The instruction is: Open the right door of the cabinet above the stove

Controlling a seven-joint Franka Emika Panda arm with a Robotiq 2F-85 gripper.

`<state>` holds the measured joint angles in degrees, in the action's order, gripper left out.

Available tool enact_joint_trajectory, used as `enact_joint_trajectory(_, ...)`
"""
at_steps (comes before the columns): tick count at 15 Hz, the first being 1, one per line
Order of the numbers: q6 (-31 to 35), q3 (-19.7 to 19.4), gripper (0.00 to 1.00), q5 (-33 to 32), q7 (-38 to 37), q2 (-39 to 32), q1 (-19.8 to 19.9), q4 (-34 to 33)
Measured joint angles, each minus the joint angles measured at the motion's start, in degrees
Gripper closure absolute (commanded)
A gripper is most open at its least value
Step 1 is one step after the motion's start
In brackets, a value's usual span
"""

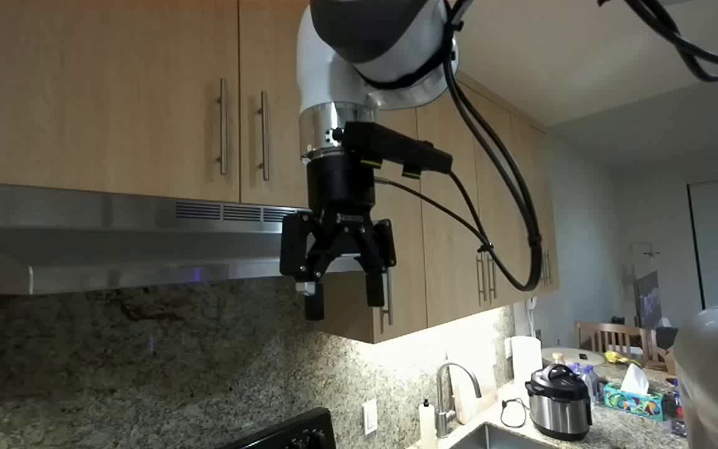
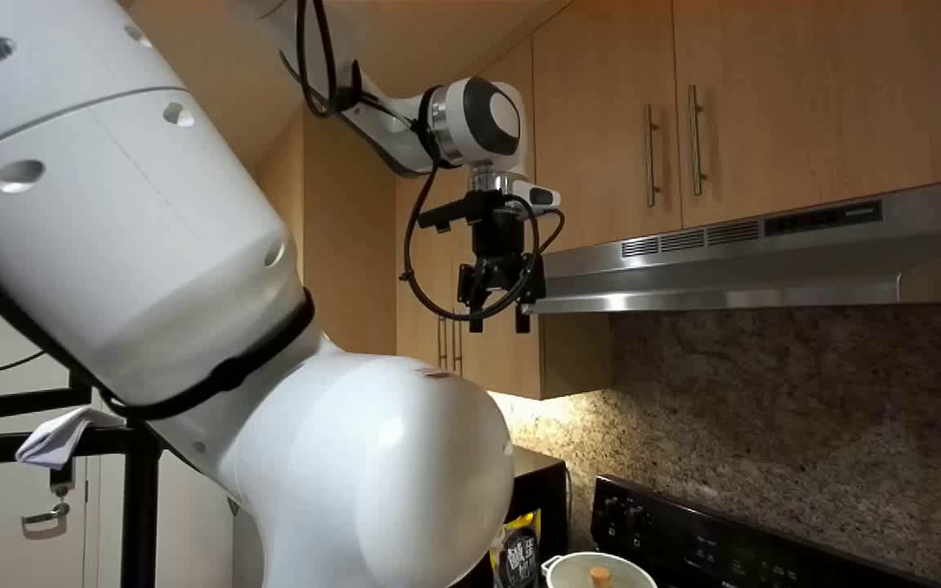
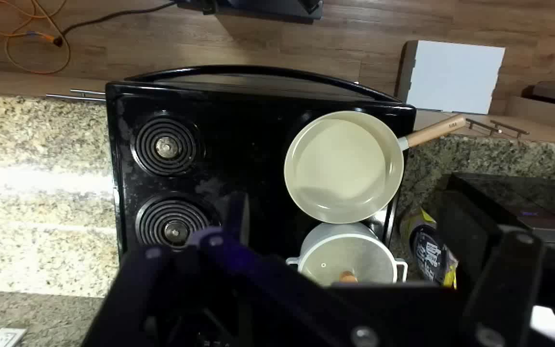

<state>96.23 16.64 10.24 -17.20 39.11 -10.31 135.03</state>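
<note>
The cabinet's right door is a flat tan panel with a vertical bar handle along its left edge. It is shut and partly hidden by my arm. In an exterior view the door and its handle show fully. The cabinet's twin door is shut too. The black stove lies below in the wrist view. My gripper points down, open and empty, lower than the handles and touching nothing; it also shows in an exterior view and the wrist view.
A stainless range hood juts out under the doors. Longer tan cabinets flank it. A cream pan and a lidded pot stand on the stove, beside a snack bag. Cables loop from my wrist.
</note>
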Motion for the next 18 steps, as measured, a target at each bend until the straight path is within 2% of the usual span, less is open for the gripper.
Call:
enact_joint_trajectory(12,0.0,-0.05,0.0,0.0,0.0,-0.05,0.04,0.0)
enact_joint_trajectory(18,2.98,0.17,0.0,-3.26,-1.82,-0.37,2.73,-1.65)
